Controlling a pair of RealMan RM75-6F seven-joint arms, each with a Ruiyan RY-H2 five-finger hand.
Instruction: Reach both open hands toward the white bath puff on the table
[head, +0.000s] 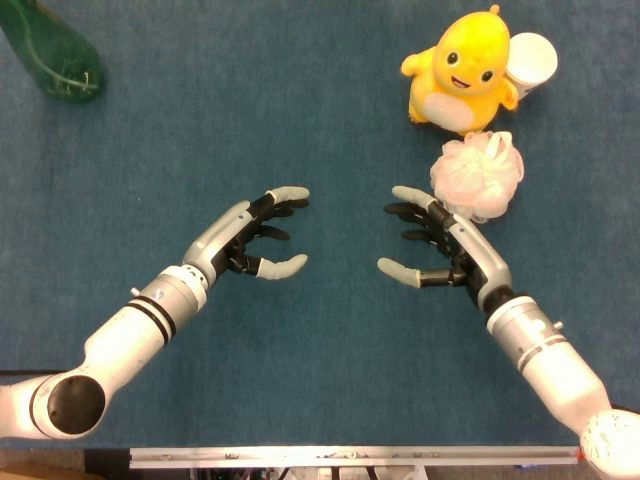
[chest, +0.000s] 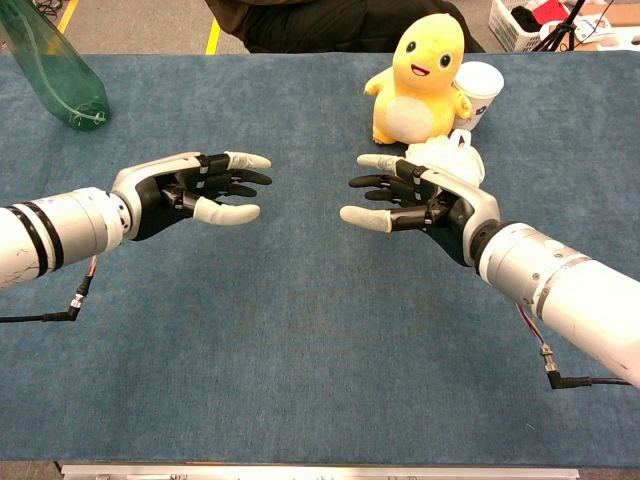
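1. The bath puff (head: 478, 176) lies on the table (head: 330, 90), at its right side, just in front of the plush toy (head: 462, 68).
2. A paper cup (head: 531, 62) sits right of the plush toy, touching it.
3. A bottle (head: 50, 50) lies at the far left corner.
4. The right robot hand (head: 440, 245) is just left of the bath puff.
5. The left robot hand (head: 250, 242) faces it from farther left, well apart from the bath puff.

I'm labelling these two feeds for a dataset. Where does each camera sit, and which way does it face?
Head view: above the table, looking almost straight down; shows both forearms, left hand and right hand, both open.
Chest view: high above the table's near edge, facing steeply down across it to the floor beyond; same left hand and right hand.
Shared: bath puff, yellow plush toy, white cup, green bottle.
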